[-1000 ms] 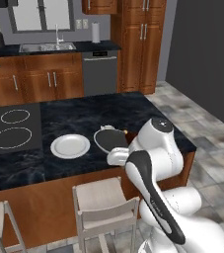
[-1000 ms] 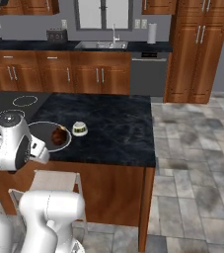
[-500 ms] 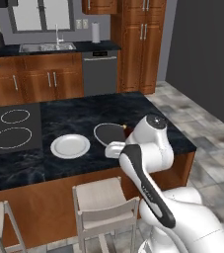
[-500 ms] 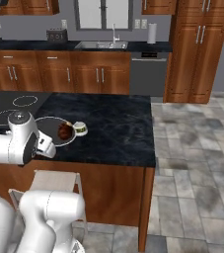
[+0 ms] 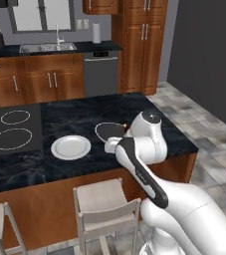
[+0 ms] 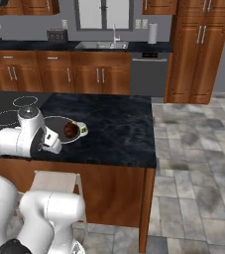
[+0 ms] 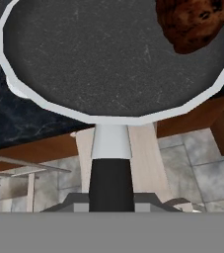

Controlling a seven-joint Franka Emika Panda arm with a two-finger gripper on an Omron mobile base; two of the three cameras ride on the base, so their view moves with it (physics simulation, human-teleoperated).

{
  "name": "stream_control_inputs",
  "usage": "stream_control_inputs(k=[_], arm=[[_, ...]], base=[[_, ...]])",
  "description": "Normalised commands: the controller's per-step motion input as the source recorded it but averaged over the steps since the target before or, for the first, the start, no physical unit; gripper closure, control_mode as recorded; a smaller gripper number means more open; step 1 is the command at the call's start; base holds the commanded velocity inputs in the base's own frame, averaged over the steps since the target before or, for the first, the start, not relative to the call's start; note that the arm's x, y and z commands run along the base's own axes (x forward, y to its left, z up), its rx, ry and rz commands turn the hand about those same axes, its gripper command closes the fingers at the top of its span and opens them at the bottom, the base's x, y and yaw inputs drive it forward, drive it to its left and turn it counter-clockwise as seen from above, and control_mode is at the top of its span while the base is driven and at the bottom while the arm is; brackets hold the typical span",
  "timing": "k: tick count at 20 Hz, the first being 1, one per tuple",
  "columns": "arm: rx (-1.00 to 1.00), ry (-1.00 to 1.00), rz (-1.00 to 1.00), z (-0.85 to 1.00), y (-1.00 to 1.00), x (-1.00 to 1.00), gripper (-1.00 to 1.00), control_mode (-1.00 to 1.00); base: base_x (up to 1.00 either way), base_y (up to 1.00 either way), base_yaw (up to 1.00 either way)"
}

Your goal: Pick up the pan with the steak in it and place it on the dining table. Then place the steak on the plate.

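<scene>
My gripper (image 7: 111,203) is shut on the short black handle of the pan (image 7: 113,54). The pan's dark inside and pale rim spread across the hand view. The reddish-brown steak (image 7: 195,22) lies in it near the far right rim. In the left base view the pan (image 5: 109,131) is over the black stone dining table (image 5: 84,112), just right of the white plate (image 5: 70,147), and my arm hides the gripper. From the right I see the pan (image 6: 58,130) with the steak (image 6: 71,129) near the table's front edge (image 6: 109,154). Whether the pan rests on the stone I cannot tell.
A small white cup-like bowl (image 6: 83,130) stands right beside the pan. White burner rings (image 5: 12,138) mark the left part of the top. Two stools (image 5: 104,199) stand under the front edge. The sink counter (image 5: 45,48) runs along the back wall.
My arm has carried the pan and steak a little farther over the table and to the right. The elbow has swung inward. The plate has not moved.
</scene>
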Motion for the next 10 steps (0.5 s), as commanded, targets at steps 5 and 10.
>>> stream_control_inputs(k=[5, 10], arm=[[0.00, 0.00, 0.00, -0.02, 0.00, 0.01, 1.00, -1.00], [-0.02, 0.02, 0.00, -0.20, 0.00, 0.08, 1.00, -1.00]], base=[[0.00, 0.00, 0.00], [0.00, 0.00, 0.00]])
